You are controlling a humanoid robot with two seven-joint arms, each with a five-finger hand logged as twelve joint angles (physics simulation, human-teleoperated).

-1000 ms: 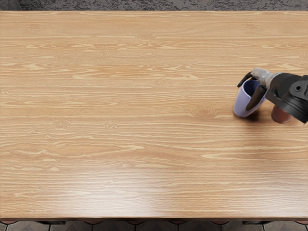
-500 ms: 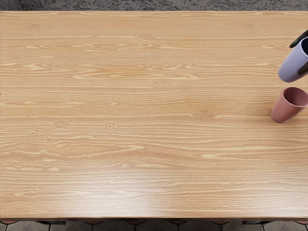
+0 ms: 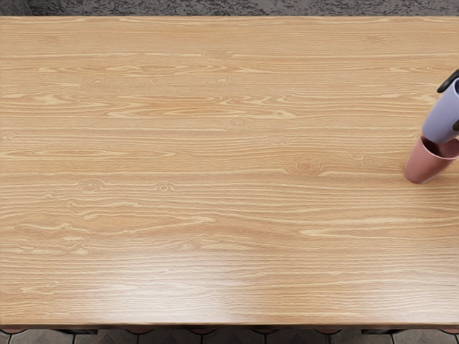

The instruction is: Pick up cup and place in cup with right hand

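Lavender plastic-looking or ceramic, I cannot tell which, one cup (image 3: 439,117) shows in the head view at between two and three o'clock from the middle of the picture. One reddish-pink cup (image 3: 424,166) stands on the wooden table (image 3: 215,208) at three o'clock, making two cups in all. Seen from the pink one, the lavender cup lies toward half past twelve, its base overlapping the far part of the pink cup's mouth and hiding some of the opening. Whether that base is down inside the rim, touching it or just above it, I cannot tell. The lavender cup leans in the picture, top toward one o'clock.

One right hand (image 3: 450,104) pinches the lavender cup, with two dark finger parts showing: one at the cup's upper rim, the other lower, against its side. The rest of the hand is cut off by the picture's right edge, which also trims both cups.

Around the single table, dark rough ground (image 3: 215,7) runs along the twelve o'clock edge, and grey tiles (image 3: 165,337) show beyond the six o'clock edge.
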